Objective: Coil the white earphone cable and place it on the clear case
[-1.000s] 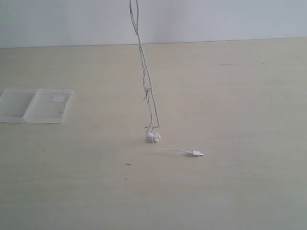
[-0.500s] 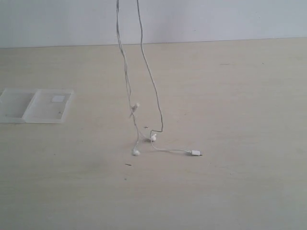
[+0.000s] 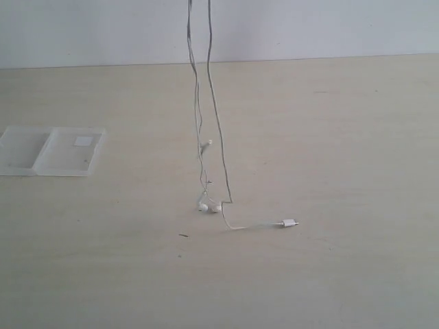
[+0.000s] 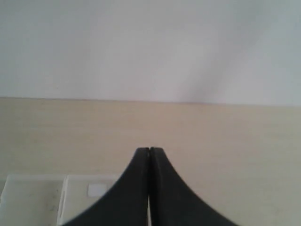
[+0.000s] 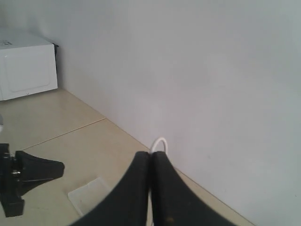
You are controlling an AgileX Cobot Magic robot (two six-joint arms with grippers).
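earphone cable (image 3: pixel 217 123) hanging in two strands onto the table (image 3: pixel 357 171) near its middle, two earbuds (image 3: pixel 209 205) down at the tabletop, plug (image 3: pixel 289 223) lying at three o'clock from them, case (image 3: pixel 51 151) flat on the table, well apart toward ten o'clock, wall (image 3: pixel 329 27) behind

Obstacle: the white earphone cable (image 3: pixel 215 208) hangs in two near-vertical strands well right of the clear case (image 3: pixel 51 151). Its earbuds and plug (image 3: pixel 289 223) rest on the table (image 3: pixel 343 288). Open tabletop lies between case and strands, and beyond the plug on the side away from the case. The case lies flat and low.
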